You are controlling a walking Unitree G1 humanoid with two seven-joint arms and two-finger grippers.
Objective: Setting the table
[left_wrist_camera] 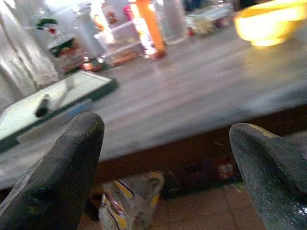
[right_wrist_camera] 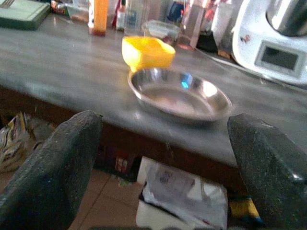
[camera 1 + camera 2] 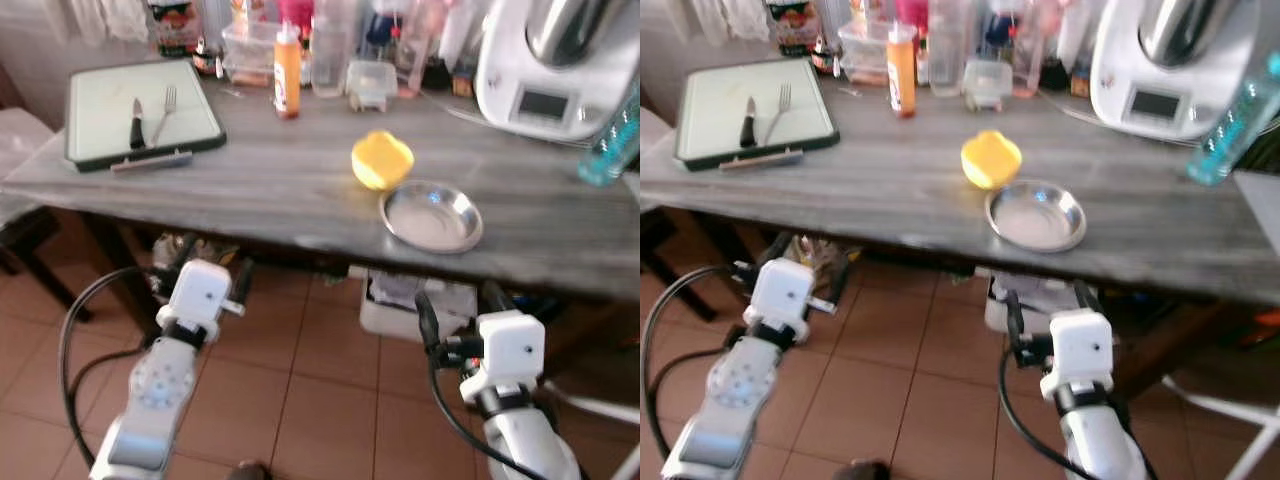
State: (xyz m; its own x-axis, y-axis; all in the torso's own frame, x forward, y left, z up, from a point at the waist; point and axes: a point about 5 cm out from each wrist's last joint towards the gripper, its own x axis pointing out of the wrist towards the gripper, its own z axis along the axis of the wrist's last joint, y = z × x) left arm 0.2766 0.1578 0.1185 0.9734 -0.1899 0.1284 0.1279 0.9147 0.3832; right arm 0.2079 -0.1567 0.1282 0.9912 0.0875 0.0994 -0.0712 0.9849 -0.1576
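A shiny steel plate (image 3: 432, 216) lies near the front edge of the grey wooden table (image 3: 250, 190), with a yellow bowl (image 3: 381, 159) touching its far left rim. At the far left, a green-rimmed board (image 3: 105, 105) carries a black-handled knife (image 3: 137, 124) and a fork (image 3: 165, 113). Both arms are held low in front of the table, slightly above the height of its top. My left gripper (image 1: 165, 127) is open, facing the table edge below the board. My right gripper (image 2: 163, 120) is open and empty, facing the plate (image 2: 180, 96) and bowl (image 2: 146, 51).
An orange bottle (image 3: 287, 70), jars and clear containers crowd the back of the table. A white kitchen machine (image 3: 560, 65) and a blue bottle (image 3: 612, 145) stand at the right. Bags and a white box (image 3: 400, 305) sit under the table on the tiled floor.
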